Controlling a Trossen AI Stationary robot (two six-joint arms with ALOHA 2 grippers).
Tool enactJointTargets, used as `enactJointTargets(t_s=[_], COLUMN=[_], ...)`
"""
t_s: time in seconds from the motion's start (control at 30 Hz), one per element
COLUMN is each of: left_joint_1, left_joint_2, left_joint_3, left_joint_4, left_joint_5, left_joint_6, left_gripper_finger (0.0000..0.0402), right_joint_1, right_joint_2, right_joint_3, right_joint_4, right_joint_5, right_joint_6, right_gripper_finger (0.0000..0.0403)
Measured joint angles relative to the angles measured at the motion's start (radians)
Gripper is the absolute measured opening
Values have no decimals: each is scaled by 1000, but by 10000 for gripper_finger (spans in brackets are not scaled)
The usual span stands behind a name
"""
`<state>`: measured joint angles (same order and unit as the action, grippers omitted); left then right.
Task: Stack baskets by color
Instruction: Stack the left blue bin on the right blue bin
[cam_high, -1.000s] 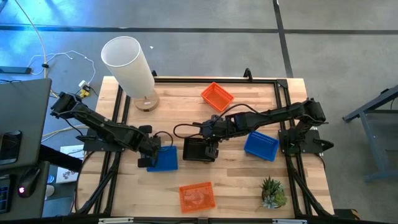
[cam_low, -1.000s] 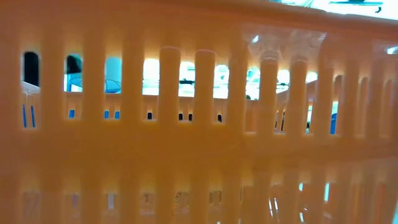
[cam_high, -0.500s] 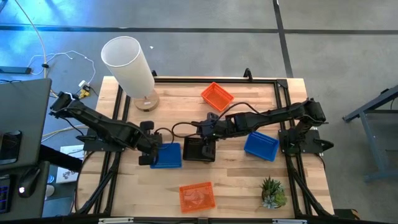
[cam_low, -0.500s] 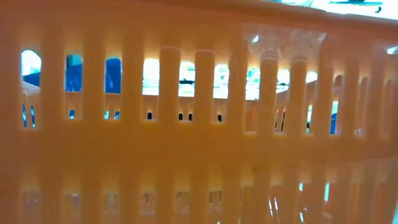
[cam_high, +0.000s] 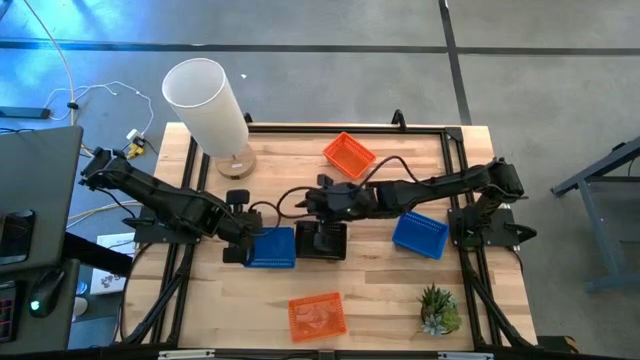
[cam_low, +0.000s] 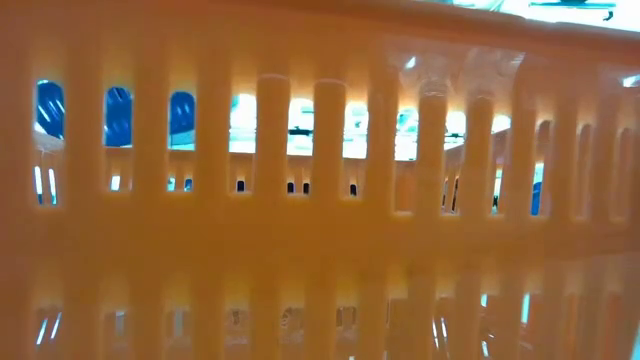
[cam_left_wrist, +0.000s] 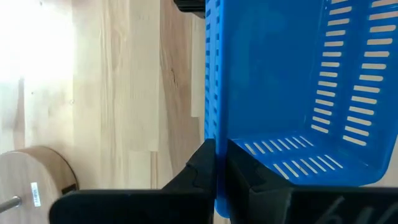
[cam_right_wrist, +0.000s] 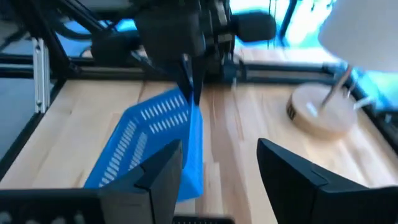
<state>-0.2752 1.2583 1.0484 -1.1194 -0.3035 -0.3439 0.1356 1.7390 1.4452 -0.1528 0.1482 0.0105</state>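
Observation:
My left gripper (cam_high: 243, 243) is shut on a blue basket (cam_high: 271, 248) at the table's middle left, and the basket (cam_right_wrist: 155, 140) hangs tilted below it. Just right of it, a black basket (cam_high: 322, 240) rests flat on the table. My right gripper (cam_right_wrist: 221, 171) stands open and holds nothing, raised above the black basket's far side (cam_high: 316, 202) and pointing toward the left arm. A second blue basket (cam_high: 420, 233) lies at the right. One orange basket (cam_high: 348, 154) lies at the far middle and another (cam_high: 317, 315) near the front edge. My left gripper pinches the blue basket's side wall (cam_left_wrist: 216, 134) at its rim, one finger inside the basket (cam_left_wrist: 249, 177) and one outside (cam_left_wrist: 199, 171). The fingers come from above, slanting down. The basket hangs tilted from that wall; whether its lower end touches the table I cannot tell.
A tall white cylinder on a round wooden foot (cam_high: 207, 100) stands at the far left. A small green plant (cam_high: 438, 310) sits at the near right corner. An orange basket's slotted wall (cam_low: 320, 200) fills the low view. A black frame (cam_high: 300, 127) rims the table.
My left gripper has risen and drifted a little toward the table's right, carrying the blue basket up by one wall so that it tips. My right gripper has come up off the black basket toward the left arm and tipped its fingers up; the black basket stays put.

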Motion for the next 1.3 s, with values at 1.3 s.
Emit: enactJointTargets(t_s=[1.3], left_joint_1=[48], left_joint_2=[156], left_joint_3=[22], left_joint_4=[-36], left_joint_5=[12], left_joint_6=[6], left_gripper_finger=[0], right_joint_1=[-11], right_joint_2=[276], right_joint_3=[236], right_joint_4=[-195], right_joint_5=[-10], right_joint_6=[-108], right_gripper_finger=[195])
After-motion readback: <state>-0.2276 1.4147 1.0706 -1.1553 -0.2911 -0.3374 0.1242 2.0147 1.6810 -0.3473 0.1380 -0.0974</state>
